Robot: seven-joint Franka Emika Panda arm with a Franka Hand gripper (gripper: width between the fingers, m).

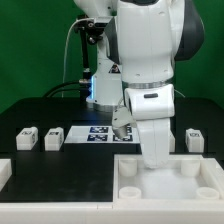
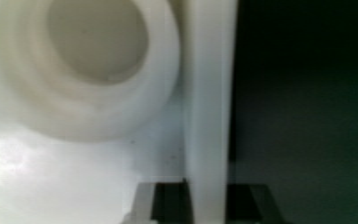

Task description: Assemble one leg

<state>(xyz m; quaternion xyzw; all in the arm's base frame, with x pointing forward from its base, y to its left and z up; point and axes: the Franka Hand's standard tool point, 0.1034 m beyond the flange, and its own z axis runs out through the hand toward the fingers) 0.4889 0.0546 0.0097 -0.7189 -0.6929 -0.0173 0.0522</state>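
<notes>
Leg [image 1: 195, 140]: 4 loose on table [image 1: 70, 115]. Gripper [image 1: 155, 158] low in tray [image 1: 205, 182], cannot tell whether spread or pinching. Risk: off-centre over round socket [image 2: 96, 50], leg jams on rim.

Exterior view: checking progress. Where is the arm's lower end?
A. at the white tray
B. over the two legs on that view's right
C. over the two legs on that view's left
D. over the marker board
A: the arm ends at the back wall of the tray.
</notes>
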